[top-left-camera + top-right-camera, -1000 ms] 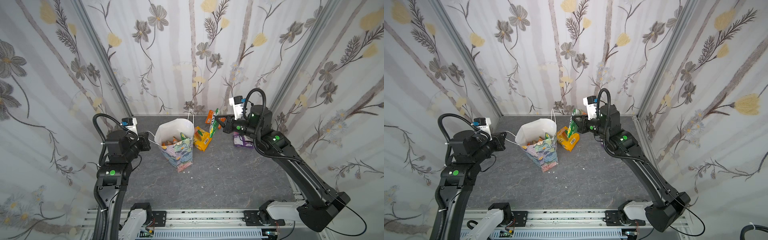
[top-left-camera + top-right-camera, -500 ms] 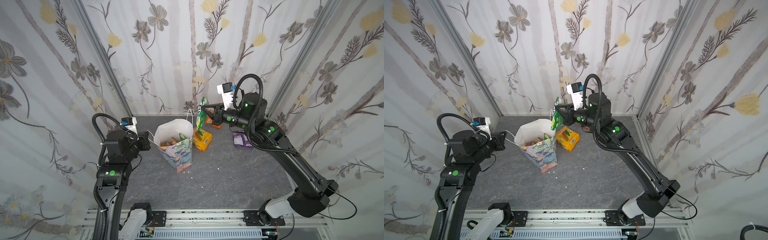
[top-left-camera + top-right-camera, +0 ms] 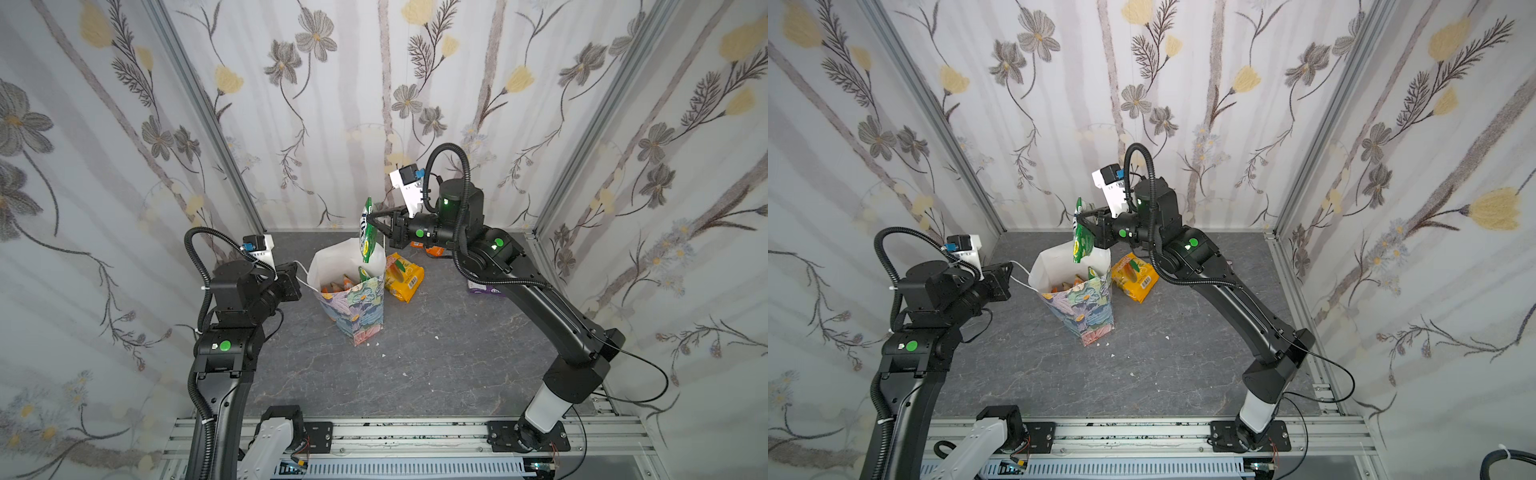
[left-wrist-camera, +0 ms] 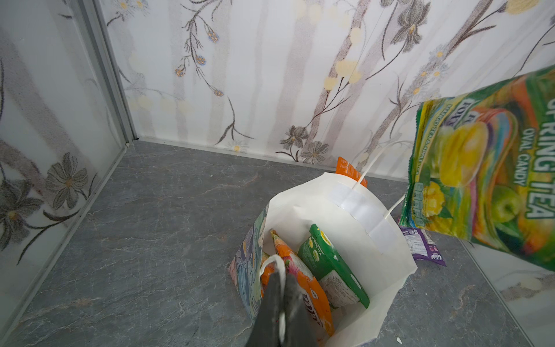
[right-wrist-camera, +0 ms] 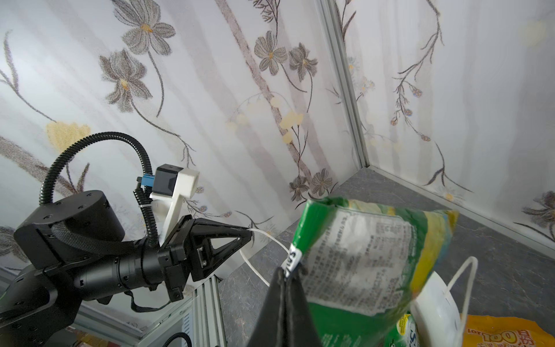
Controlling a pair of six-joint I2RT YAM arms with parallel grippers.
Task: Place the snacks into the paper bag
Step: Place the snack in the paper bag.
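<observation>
The paper bag (image 3: 358, 307) (image 3: 1086, 305) stands open mid-table, flowered outside and white inside (image 4: 345, 234). Inside it stand an orange packet (image 4: 306, 288) and a green one (image 4: 330, 264). My left gripper (image 3: 296, 264) (image 4: 283, 276) is shut on the bag's white cord handle (image 4: 271, 261) at the near rim. A green Spring Tea snack packet (image 3: 368, 232) (image 3: 1080, 239) (image 4: 486, 174) (image 5: 360, 264) hangs upright just above the bag's far rim, with my right gripper (image 3: 372, 218) (image 5: 288, 270) shut on its top edge.
A yellow-orange packet (image 3: 403, 276) (image 3: 1136, 276) lies right beside the bag. A purple packet (image 3: 484, 289) (image 4: 420, 243) lies under the right arm, and an orange one (image 3: 432, 249) (image 4: 345, 166) by the back wall. Wallpapered walls enclose three sides.
My right arm has swung left and risen, carrying the green packet from beside the back packets to above the bag's mouth. The left arm and the bag have stayed put.
</observation>
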